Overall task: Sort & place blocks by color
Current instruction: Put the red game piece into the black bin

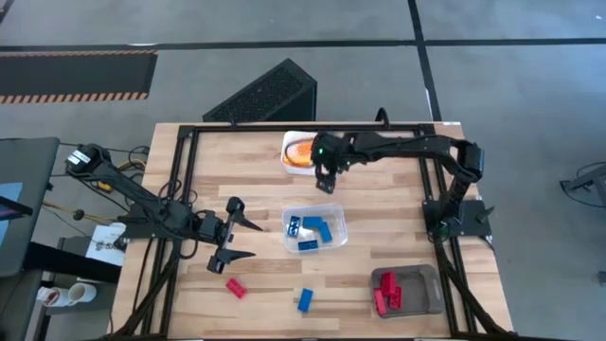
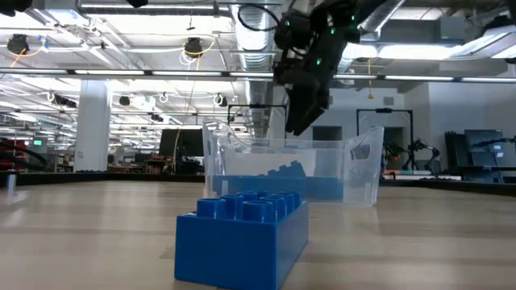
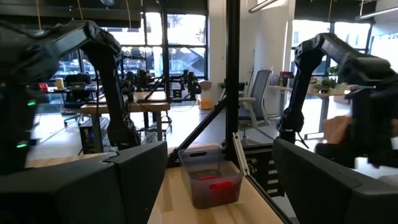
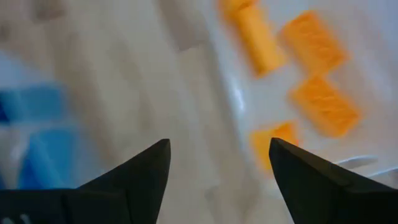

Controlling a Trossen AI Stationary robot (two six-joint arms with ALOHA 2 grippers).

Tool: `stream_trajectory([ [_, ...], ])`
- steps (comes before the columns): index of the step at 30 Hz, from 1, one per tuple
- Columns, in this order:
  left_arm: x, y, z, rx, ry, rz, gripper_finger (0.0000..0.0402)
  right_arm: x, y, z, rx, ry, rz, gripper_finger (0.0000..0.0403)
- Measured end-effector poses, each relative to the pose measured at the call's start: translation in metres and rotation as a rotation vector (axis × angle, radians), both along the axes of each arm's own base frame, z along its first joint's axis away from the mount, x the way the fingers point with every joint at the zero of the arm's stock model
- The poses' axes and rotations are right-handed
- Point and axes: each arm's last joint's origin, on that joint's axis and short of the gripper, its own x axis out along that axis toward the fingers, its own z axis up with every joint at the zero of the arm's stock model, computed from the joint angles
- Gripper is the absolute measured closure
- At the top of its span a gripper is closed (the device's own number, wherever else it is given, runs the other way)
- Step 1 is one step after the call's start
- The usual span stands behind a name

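High view: two loose blocks, red (image 1: 235, 288) and blue (image 1: 305, 300); both tools' fingers apart.

The right gripper (image 4: 219, 163) hung over bare wood with its two dark fingers (image 4: 140, 171) spread and nothing between them. Several orange blocks (image 4: 324, 104) lay in a white tray (image 4: 379, 37) just beside, blue blocks (image 4: 43, 155) blurred on the other side.

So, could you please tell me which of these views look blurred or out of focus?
Right wrist view: the orange blocks and blue blocks are smeared. Low view: the near blue block is sharp, the clear container behind it softer. Left wrist view: its own fingers are sharp. High view: sharp.
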Motion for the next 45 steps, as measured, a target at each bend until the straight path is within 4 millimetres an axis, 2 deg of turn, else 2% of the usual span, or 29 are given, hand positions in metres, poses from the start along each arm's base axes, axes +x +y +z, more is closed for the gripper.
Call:
stream_trajectory([
  [4,0.0,0.0,-0.001,0.004,0.007,0.001,0.0123,0.007,0.042,0.01,0.007,0.042,0.12,0.0116],
  [11,0.001,0.0,-0.003,-0.022,0.041,0.002,0.0123,0.018,0.13,0.036,0.031,-0.048,0.284,0.0117],
  [15,0.002,0.003,-0.017,0.01,0.175,0.119,0.0123,0.011,0.178,0.036,0.021,-0.045,0.379,0.0117],
  [20,0.001,0.004,-0.033,0.056,0.325,0.129,0.0123,-0.001,0.219,0.037,-0.05,-0.056,0.401,0.0117],
  [25,-0.004,0.0,-0.044,0.128,0.664,0.075,0.0123,-0.008,0.238,0.037,-0.049,-0.069,0.391,0.0117],
  [29,-0.016,-0.007,-0.063,0.232,0.912,0.002,0.0123,-0.009,0.241,0.037,-0.04,-0.072,0.38,0.0117],
  [33,-0.023,-0.023,-0.074,0.295,0.988,-0.137,0.0123,-0.009,0.241,0.037,-0.023,-0.077,0.346,0.0117],
  [37,-0.025,-0.042,-0.083,0.336,0.974,-0.231,0.0123,-0.009,0.24,0.037,-0.021,-0.077,0.338,0.0117],
  [45,-0.026,-0.076,-0.115,0.459,1.067,-0.247,0.0123,-0.007,0.237,0.037,-0.025,-0.076,0.337,0.0117],
])
